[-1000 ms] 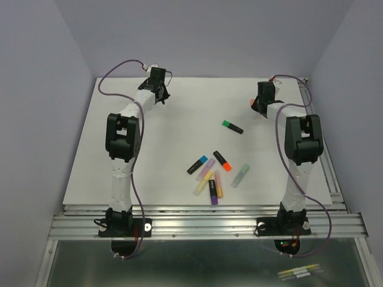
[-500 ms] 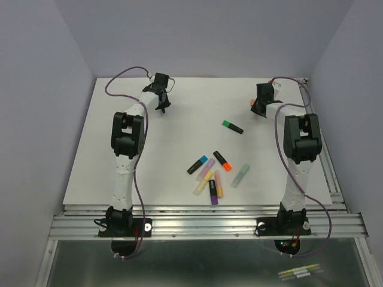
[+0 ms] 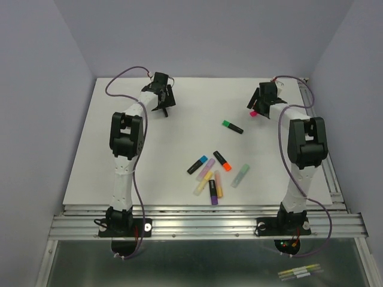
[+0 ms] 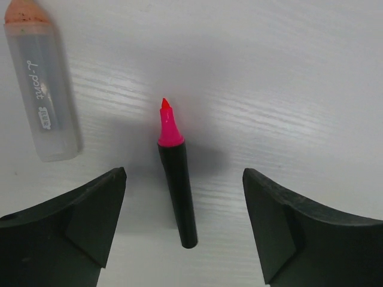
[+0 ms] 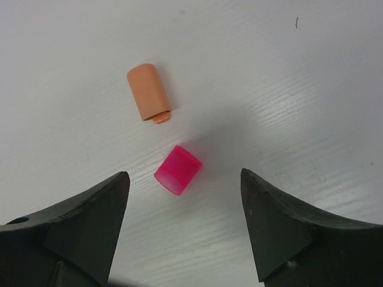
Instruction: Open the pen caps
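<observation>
In the left wrist view, my left gripper [image 4: 184,176] is open over an uncapped pen [image 4: 177,185] with a black barrel and a bare pink tip. The pen lies between the jaws and touches neither. My right gripper [image 5: 184,175] is open too. A loose pink cap [image 5: 178,170] lies on the table just ahead of its jaws, with a peach cap [image 5: 149,91] beyond it. From above, the left gripper [image 3: 163,101] is at the far left, the right gripper [image 3: 263,103] at the far right, and the pink cap [image 3: 254,112] lies beside it.
A translucent uncapped barrel [image 4: 42,89] with an orange tip lies left of the black pen. A green-capped black pen [image 3: 232,126] lies mid-table. Several capped pens [image 3: 212,176] are clustered nearer the arm bases. The table's right rail [image 3: 326,161] runs beside the right arm.
Both grippers have gone from shut to open. The left one has let go of the black pen and the right one of the pink cap, which now lies on the table.
</observation>
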You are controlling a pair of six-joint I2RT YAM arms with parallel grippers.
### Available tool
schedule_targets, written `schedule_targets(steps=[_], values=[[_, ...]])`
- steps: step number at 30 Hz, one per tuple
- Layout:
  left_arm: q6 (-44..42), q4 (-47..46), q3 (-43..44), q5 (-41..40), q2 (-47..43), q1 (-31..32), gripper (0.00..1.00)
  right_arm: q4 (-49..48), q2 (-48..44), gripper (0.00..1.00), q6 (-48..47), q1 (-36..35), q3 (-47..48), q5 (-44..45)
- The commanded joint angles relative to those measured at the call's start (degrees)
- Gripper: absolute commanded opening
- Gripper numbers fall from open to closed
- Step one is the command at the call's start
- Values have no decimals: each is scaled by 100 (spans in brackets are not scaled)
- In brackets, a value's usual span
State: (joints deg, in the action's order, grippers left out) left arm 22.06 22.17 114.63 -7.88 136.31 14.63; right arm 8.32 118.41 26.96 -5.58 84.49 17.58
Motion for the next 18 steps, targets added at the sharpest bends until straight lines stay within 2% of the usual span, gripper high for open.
schedule_targets(steps=[1,3,9,18], values=[[70,-152,-98,129,-1097,92,96,-427,-678,87,-208,5,-248,-299],[105,-204,-247,181,-1290,127,99,-603,-906,100,-418,5,-389,-474],[351,-328,-889,322,-2221,206,99,-1183,-1644,100,-762,5,-1029,-1186],[430,-916,-2242,489,-3426,347,99,-1472,-2278,100,-1140,5,-1478,-2030]])
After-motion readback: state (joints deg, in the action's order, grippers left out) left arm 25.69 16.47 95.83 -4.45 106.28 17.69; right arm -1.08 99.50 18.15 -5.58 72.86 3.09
